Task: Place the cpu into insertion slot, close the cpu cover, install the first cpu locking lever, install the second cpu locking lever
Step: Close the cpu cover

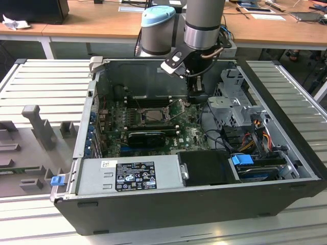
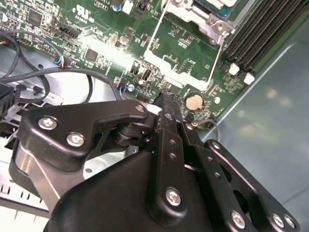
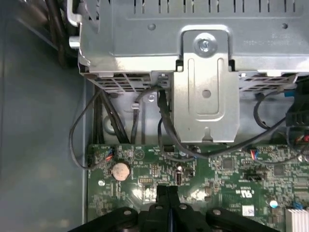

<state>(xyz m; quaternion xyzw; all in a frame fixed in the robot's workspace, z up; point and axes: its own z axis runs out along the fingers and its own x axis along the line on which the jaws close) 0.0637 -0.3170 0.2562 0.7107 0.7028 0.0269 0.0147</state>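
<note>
Your gripper (image 2: 166,100) is clenched, fingers pressed flat together with nothing between them. In both wrist views its tip (image 3: 164,191) hangs just above the green motherboard (image 3: 227,169), near the round coin cell (image 3: 120,170) at the board's edge. You see that cell (image 2: 194,100) just beside the fingertips in the second wrist view. Beyond it, thin wire levers (image 2: 216,60) stick out over the board from the silver frame of the insertion slot (image 2: 210,21). In the exterior view the gripper (image 1: 196,94) is down inside the open computer case (image 1: 204,204), and the insertion slot (image 1: 153,115) lies apart from it, toward the exterior view's left, with a dull grey square at its centre.
</note>
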